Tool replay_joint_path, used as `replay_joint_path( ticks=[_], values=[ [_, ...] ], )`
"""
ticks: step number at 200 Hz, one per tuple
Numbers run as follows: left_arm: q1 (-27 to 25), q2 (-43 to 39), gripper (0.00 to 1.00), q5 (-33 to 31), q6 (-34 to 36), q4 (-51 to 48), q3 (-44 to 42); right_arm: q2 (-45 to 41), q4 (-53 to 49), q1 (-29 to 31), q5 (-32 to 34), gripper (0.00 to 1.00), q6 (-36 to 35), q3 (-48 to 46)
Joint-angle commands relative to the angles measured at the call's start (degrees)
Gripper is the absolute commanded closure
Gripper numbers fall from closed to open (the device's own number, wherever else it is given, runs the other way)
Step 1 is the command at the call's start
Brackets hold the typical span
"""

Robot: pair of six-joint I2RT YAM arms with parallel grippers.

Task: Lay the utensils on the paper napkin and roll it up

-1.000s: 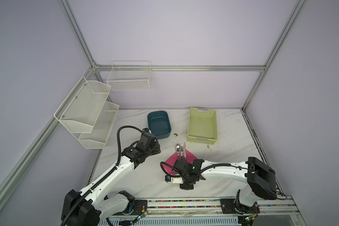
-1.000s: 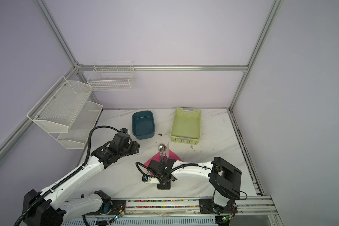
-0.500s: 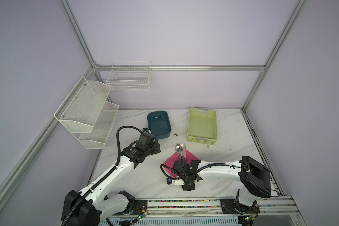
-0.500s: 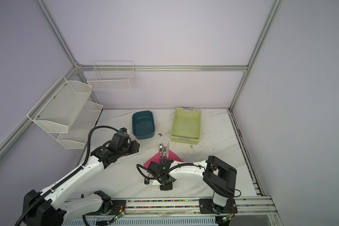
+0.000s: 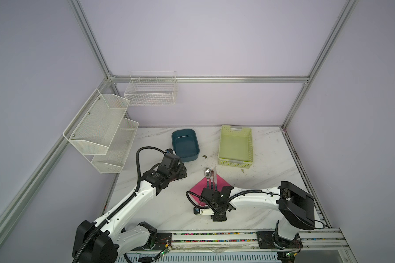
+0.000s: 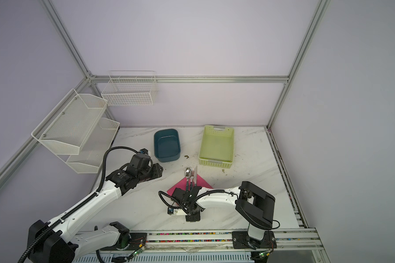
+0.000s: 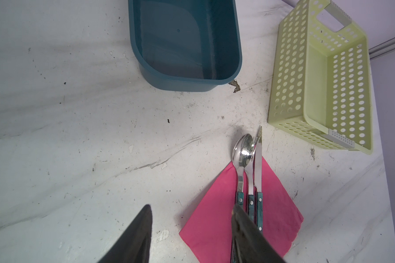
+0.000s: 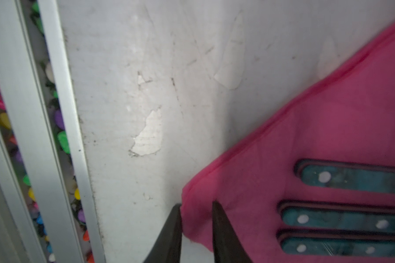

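The pink paper napkin (image 5: 198, 187) lies as a diamond on the marble table. The utensils rest side by side across it: spoon (image 7: 243, 150), fork (image 7: 250, 173) and knife (image 7: 258, 168), with their teal handles (image 8: 351, 175) on the paper and their metal heads past the far corner. My right gripper (image 8: 197, 203) is low at the napkin's near corner. Its jaws are narrowed around the bunched corner, one finger at the paper's edge and one on top. My left gripper (image 7: 192, 207) hovers open left of the napkin (image 7: 214, 216), holding nothing.
A teal tub (image 5: 185, 145) and a pale green basket (image 5: 235, 145) stand behind the napkin. White wire shelves (image 5: 105, 136) hang on the left wall. The front rail (image 5: 214, 236) runs close behind my right wrist.
My right arm's elbow has swung in to the left, while its wrist stays low at the napkin's near corner. The left arm has barely moved.
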Motion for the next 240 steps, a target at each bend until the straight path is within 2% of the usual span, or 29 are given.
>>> replay_joint_path(
  ticks=[1, 53, 110, 170, 240],
  values=[
    [0.6, -0.1, 0.45, 0.5, 0.8, 2.2, -2.2, 0.4, 0.4, 0.7, 1.0, 0.68, 0.1, -0.2],
    [0.7, 0.2, 0.45, 1.0, 0.3, 2.2, -2.0, -3.2, 3.4, 2.7, 3.2, 0.66, 0.1, -0.7],
    [0.8, 0.7, 0.44, 1.5, 0.2, 1.9, -1.7, 0.1, 1.1, 3.0, 0.5, 0.68, 0.0, -1.4],
    [0.9, 0.7, 0.44, 1.5, 0.0, 1.6, -1.5, 0.2, 0.7, 3.0, 1.7, 0.66, 0.5, -1.1],
    [1.0, 0.6, 0.44, 1.3, 0.1, 1.2, -1.5, 1.1, 0.8, 3.0, 2.2, 0.69, 0.3, -1.4]
  ],
)
